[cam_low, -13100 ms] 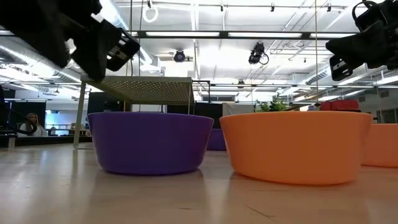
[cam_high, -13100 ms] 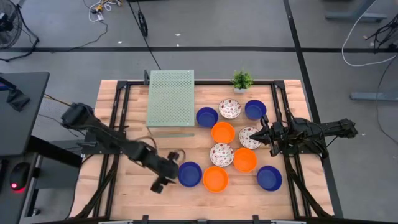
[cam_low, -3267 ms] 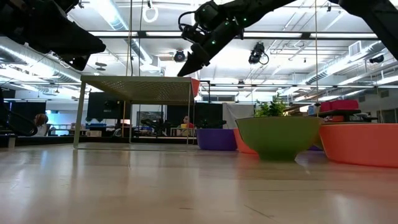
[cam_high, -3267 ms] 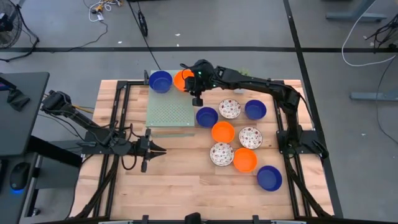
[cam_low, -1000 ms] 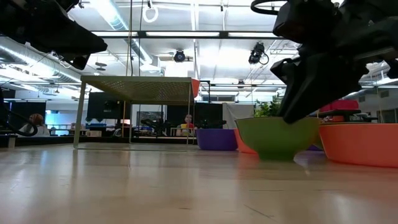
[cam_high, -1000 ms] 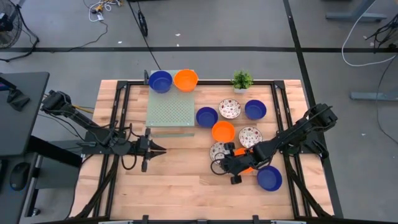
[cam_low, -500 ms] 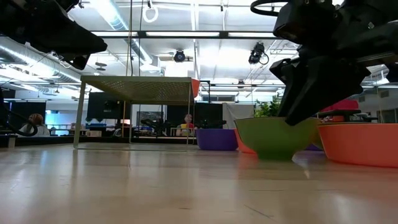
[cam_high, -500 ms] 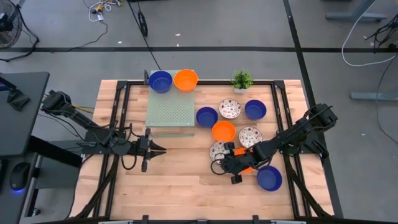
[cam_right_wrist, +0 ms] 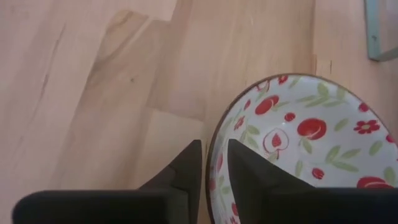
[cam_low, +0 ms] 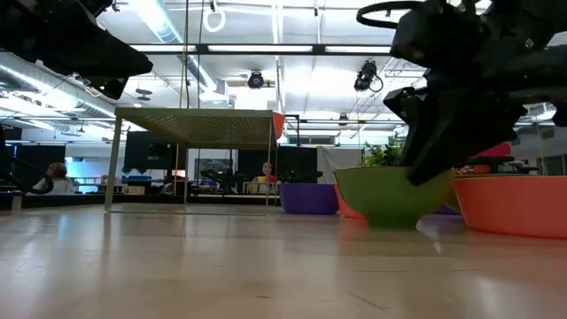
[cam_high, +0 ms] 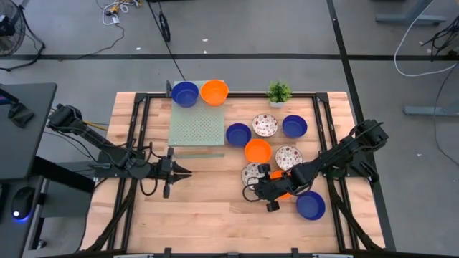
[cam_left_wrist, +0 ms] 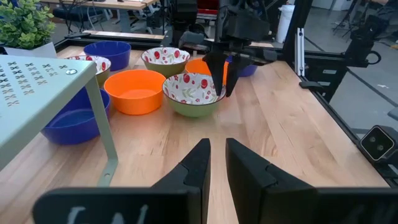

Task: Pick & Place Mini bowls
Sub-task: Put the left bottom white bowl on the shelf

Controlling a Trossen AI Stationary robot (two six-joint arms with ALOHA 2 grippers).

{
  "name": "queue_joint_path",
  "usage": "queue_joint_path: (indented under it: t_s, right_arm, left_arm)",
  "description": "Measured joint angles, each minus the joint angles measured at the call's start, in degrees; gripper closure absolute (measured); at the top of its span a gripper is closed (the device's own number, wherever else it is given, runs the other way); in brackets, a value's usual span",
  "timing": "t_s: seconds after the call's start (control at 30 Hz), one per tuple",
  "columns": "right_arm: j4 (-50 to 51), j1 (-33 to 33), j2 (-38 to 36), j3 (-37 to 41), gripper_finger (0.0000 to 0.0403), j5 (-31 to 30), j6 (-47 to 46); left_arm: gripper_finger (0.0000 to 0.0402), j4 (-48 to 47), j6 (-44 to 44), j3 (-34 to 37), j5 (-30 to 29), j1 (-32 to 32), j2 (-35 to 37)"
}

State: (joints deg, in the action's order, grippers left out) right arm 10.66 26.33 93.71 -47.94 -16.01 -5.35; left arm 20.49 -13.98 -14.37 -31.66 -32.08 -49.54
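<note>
Mini bowls stand on the table's right half: blue [cam_high: 238,134], [cam_high: 294,126], [cam_high: 310,205], orange [cam_high: 257,151], floral [cam_high: 265,125], [cam_high: 288,158]. One blue bowl [cam_high: 185,93] and one orange bowl [cam_high: 214,91] sit on the pale green rack [cam_high: 196,122]. My right gripper [cam_high: 258,188] is at the near-right rim of a floral bowl [cam_high: 250,172], closing on it. It also shows in the left wrist view [cam_left_wrist: 222,87]. The bowl rests on its base on the table [cam_low: 394,197]. My left gripper [cam_high: 185,171] waits at the table's left, shut and empty [cam_left_wrist: 217,155]. My right gripper is closing on the floral bowl's rim [cam_right_wrist: 214,132] on its near-right side, one finger inside the bowl [cam_right_wrist: 245,171] and one outside [cam_right_wrist: 186,171]. The fingers come from above, pointing down, across the rim. The bowl stands upright on the table.
An orange bowl [cam_high: 288,188] lies partly under my right arm, close beside the floral bowl. A small potted plant [cam_high: 279,92] stands at the far edge. Bare wood lies along the near edge [cam_high: 215,215]. The rack's leg [cam_left_wrist: 102,130] stands close to my left gripper.
My right gripper has gone down to the floral bowl's rim. The bowl has stayed where it was.
</note>
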Motion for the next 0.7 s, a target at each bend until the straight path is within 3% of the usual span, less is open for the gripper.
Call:
queue_joint_path:
  t_s: [0.23, 0.43, 0.7]
  right_arm:
    - [-0.8, 0.0, 0.2, 0.0, 0.0344, -0.9, 0.2]
    - [-0.8, 0.0, 0.1, -0.1, 0.0392, -1.7, 0.4]
    - [-4.0, 1.2, -0.1, -1.8, 0.0398, -0.7, 6.0]
  left_arm:
    - [0.0349, 0.0, 0.0, 0.0, 0.0, 0.0, 0.0]
    - [0.0349, 0.0, -0.1, 0.0, 0.0, 0.0, 0.0]
    - [0.0349, 0.0, -0.2, 0.0, 0.0, 0.0, 0.0]
